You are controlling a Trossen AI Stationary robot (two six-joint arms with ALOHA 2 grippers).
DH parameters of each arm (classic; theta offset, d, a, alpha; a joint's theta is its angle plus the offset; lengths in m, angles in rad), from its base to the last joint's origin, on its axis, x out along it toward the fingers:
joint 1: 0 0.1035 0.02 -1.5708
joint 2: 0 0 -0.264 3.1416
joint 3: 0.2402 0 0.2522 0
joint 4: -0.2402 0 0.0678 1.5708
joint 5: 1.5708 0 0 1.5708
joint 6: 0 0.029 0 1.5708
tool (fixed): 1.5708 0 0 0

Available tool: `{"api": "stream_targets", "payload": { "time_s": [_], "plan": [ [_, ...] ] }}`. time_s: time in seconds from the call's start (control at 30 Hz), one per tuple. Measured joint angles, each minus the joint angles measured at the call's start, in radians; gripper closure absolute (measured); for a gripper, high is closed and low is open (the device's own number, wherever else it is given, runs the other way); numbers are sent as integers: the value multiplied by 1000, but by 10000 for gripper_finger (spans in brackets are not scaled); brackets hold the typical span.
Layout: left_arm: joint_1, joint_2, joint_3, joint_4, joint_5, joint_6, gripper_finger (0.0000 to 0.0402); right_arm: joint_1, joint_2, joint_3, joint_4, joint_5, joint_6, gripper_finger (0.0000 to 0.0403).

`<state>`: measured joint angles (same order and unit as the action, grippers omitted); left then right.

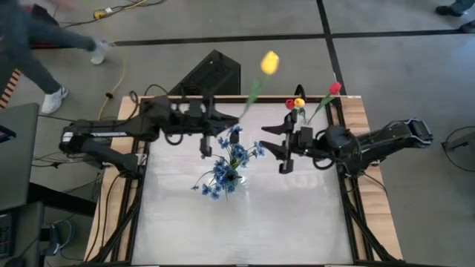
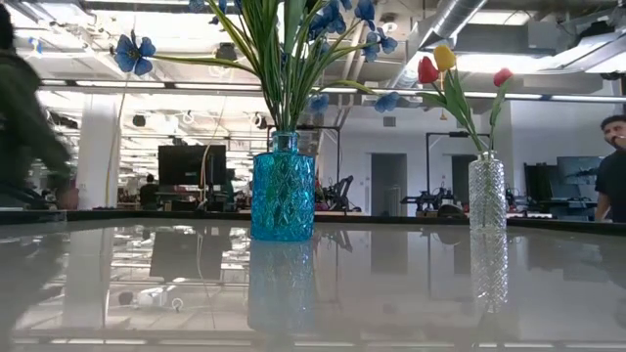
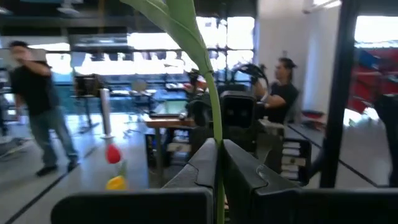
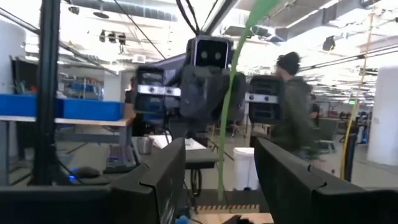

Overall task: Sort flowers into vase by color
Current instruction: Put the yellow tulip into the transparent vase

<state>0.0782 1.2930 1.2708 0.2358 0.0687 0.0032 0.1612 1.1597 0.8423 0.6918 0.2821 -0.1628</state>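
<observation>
My left gripper is above the table's far middle and shut on a yellow tulip. The tulip's green stem and long leaf rise above the fingers. My right gripper is open and faces the left one from the right, apart from the stem. A blue glass vase stands on the table holding blue sprays. A clear vase near the far right holds two red tulips and one yellow tulip. Neither gripper shows in the low view. My left gripper pinches the yellow tulip's thin stem between its two shut fingers. The fingers come level from the table's left and lie across the stem. The flower is lifted clear, its stem rising above the fingers with the head on top.
The blue vase stands just near of both grippers, its sprays spreading under them. The clear vase is close to the right gripper's far side. Wooden rails border the table. A person walks at the far left, another stands beyond the table.
</observation>
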Motion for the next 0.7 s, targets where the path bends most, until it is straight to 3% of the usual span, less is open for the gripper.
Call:
{"api": "stream_targets", "payload": {
  "time_s": [0.3, 0.7],
  "plan": [
    [0, 163, 281, -260, 85, 42, 401, 19, 77, 135, 7, 2, -173, 189],
    [0, 181, 315, -326, 84, 42, 401, 19, 85, 170, -17, 15, -119, 218]
  ]
}}
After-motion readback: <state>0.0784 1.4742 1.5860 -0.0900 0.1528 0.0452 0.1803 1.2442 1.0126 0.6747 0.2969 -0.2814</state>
